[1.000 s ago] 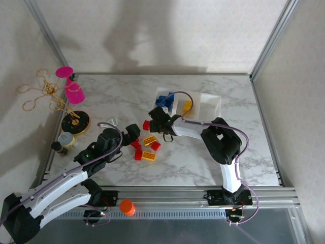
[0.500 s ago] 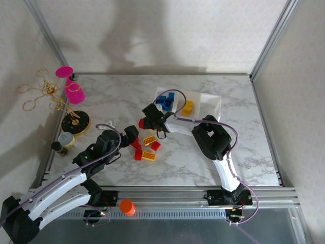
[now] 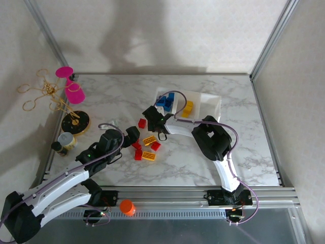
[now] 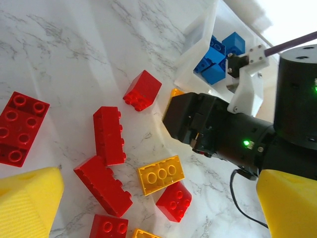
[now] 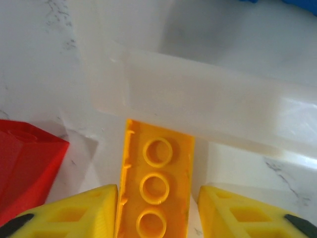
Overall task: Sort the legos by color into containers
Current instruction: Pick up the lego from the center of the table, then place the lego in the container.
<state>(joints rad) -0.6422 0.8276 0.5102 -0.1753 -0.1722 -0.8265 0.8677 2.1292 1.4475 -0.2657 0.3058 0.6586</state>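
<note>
The right gripper (image 5: 157, 198) straddles a yellow brick (image 5: 157, 166), its fingers set close along both long sides, though I cannot tell whether they actually pinch it. The brick lies flat on the marble table (image 4: 59, 59), butted against the outer wall of the tray (image 5: 198, 106), so it probably needs lifting over that wall to join the yellow pieces (image 3: 187, 107) in the middle compartment. The left gripper (image 4: 158, 178) hangs wide open and empty above the loose red bricks (image 4: 109, 136), seemingly lined up for its own pick.

White marble table (image 3: 203, 157) w/ beige patterned walls (image 3: 152, 30) (soft shadows), alu frame posts (image 3: 48, 38).
</note>
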